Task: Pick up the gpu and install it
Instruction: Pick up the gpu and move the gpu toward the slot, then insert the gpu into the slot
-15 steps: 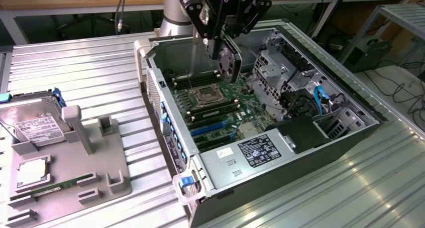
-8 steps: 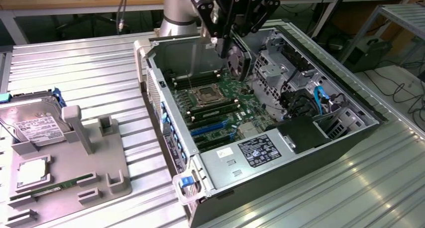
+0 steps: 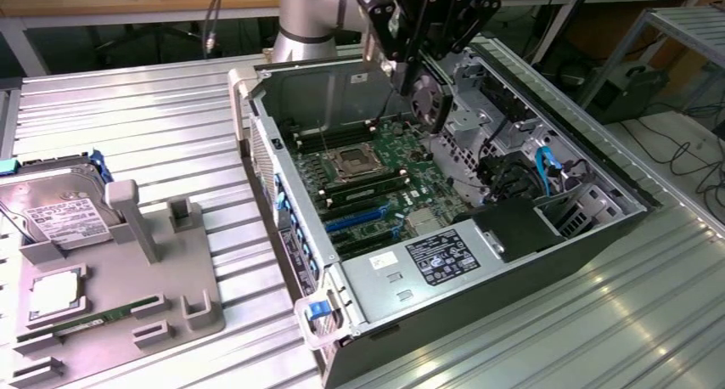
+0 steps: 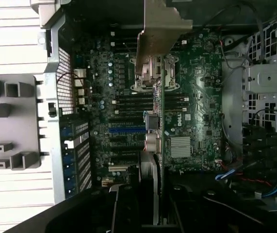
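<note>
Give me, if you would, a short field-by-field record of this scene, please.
gripper: shut on the gpu
gpu: held on edge above the motherboard, not yet in a slot
computer case: open, lying on its side
hard drive: on grey holder, exterior view's left
memory stick: on same holder

Exterior: high oblique, farther; wrist: close, seemingly straight down; shared motherboard.

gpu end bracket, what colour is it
Silver-grey metal. The gpu bracket shows best in the wrist view.
</note>
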### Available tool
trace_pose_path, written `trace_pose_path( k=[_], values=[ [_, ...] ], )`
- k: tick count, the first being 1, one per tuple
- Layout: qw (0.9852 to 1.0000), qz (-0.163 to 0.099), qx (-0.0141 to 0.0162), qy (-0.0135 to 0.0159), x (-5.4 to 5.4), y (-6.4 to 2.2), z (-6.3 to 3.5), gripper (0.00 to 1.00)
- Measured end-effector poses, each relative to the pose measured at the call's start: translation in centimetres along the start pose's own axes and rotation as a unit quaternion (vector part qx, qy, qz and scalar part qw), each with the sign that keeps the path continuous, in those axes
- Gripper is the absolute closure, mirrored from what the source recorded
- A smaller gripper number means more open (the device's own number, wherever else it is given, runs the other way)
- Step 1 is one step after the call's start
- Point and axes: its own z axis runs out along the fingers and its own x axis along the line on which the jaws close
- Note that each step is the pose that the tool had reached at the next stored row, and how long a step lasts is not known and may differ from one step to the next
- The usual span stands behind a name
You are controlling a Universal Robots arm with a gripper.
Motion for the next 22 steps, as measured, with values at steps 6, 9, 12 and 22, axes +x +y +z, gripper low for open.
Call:
trace_pose_path(
  k=[6,9,12,22],
  values=[
    [1.0000,0.000,0.0001,0.0000,-1.22,0.05,0.03,0.72],
    [1.0000,0.000,0.0001,0.0000,-1.22,0.06,0.03,0.72],
    [1.0000,0.000,0.0000,0.0000,-1.22,0.06,0.03,0.72],
    [1.0000,-0.006,-0.0001,0.0000,-1.22,0.06,0.03,0.72]
  ],
)
